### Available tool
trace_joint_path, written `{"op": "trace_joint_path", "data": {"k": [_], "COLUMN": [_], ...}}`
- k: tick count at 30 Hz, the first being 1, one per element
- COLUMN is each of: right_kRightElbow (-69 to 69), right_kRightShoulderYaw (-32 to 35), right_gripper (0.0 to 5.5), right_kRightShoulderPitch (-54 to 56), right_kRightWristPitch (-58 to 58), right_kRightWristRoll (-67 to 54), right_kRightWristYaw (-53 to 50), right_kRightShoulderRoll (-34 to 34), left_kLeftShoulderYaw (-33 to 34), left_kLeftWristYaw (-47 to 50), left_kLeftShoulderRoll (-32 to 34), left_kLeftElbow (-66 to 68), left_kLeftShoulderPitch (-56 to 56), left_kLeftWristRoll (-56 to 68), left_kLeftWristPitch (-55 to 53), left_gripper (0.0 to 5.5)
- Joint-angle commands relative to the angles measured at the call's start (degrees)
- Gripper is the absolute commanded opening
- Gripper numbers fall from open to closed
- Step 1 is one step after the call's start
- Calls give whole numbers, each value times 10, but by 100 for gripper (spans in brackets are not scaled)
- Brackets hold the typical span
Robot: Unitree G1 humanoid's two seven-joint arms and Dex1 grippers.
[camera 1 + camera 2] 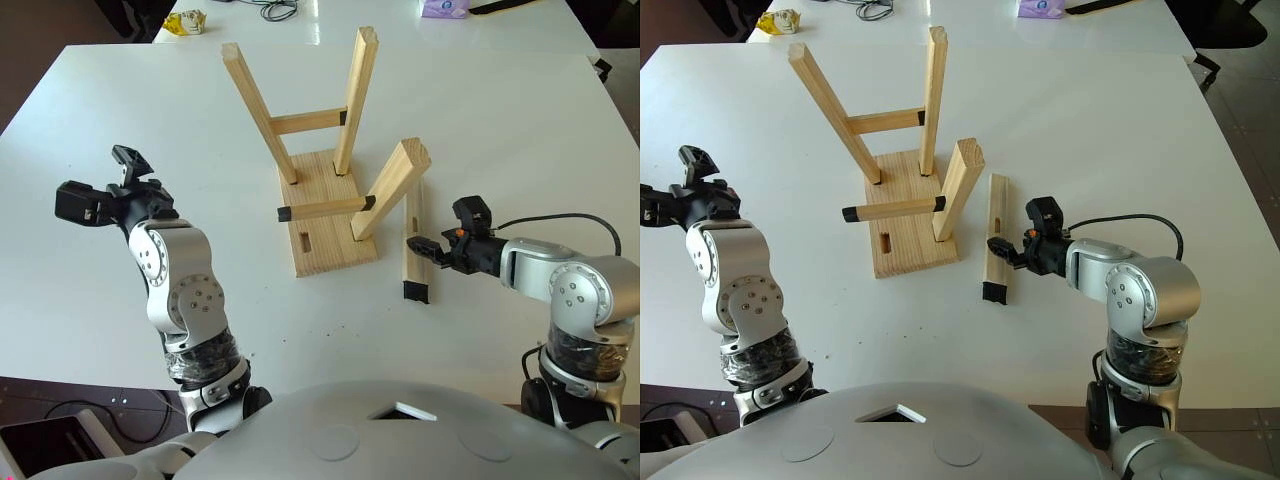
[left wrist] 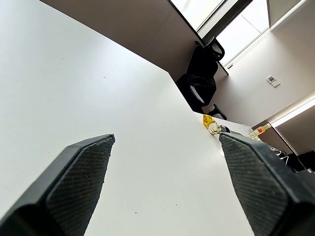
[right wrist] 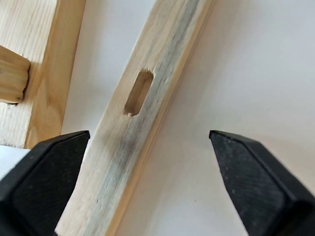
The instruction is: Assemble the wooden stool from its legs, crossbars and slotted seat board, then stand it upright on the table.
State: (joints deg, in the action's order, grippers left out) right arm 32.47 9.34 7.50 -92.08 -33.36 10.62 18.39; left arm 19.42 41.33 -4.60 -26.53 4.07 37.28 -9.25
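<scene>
The slotted seat board [image 1: 330,245] lies flat mid-table. Two legs [image 1: 357,95] stand upright in its far end, joined by a crossbar [image 1: 308,121]. A third leg [image 1: 392,186] leans at the board's right edge, and a black-tipped crossbar [image 1: 322,210] sticks out of it to the left. A loose leg [image 1: 412,220] with a slot [image 3: 138,93] lies on the table right of the board. My right gripper [image 1: 422,249] is open, low over this leg, its fingers [image 3: 44,172] astride it. My left gripper [image 1: 130,162] is open and empty, raised over the table's left side.
The white table [image 1: 500,130] has free room to the left, right and front of the board. A yellow object [image 1: 185,22] and a purple packet [image 1: 445,8] lie on the far table. A black cable [image 1: 560,220] loops by my right arm.
</scene>
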Motion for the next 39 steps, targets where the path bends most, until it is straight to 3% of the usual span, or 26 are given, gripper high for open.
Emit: {"op": "trace_joint_path", "data": {"k": [1, 14, 33, 39], "right_kRightElbow": [-18, 12, 43, 15], "right_kRightShoulderYaw": [13, -61, -101, -133], "right_gripper": [448, 448, 448, 423], "right_kRightShoulderPitch": [18, -26, -25, -40], "right_kRightWristPitch": [-4, -4, 52, 103], "right_kRightWristRoll": [-46, -126, -48, -19], "right_kRightWristYaw": [-41, -92, -3, 21], "right_kRightShoulderRoll": [-1, 72, 202, 197], "left_kLeftShoulderYaw": [-21, -38, -50, -53], "left_kLeftWristYaw": [7, 7, 9, 8], "left_kLeftShoulderRoll": [-61, -62, -69, -66], "left_kLeftElbow": [3, 10, 19, 28], "left_kLeftShoulderPitch": [-2, 2, -1, 3], "left_kLeftWristRoll": [2, 3, 0, 0], "left_kLeftWristPitch": [-1, 5, 30, 39], "left_gripper": [395, 395, 395, 395]}}
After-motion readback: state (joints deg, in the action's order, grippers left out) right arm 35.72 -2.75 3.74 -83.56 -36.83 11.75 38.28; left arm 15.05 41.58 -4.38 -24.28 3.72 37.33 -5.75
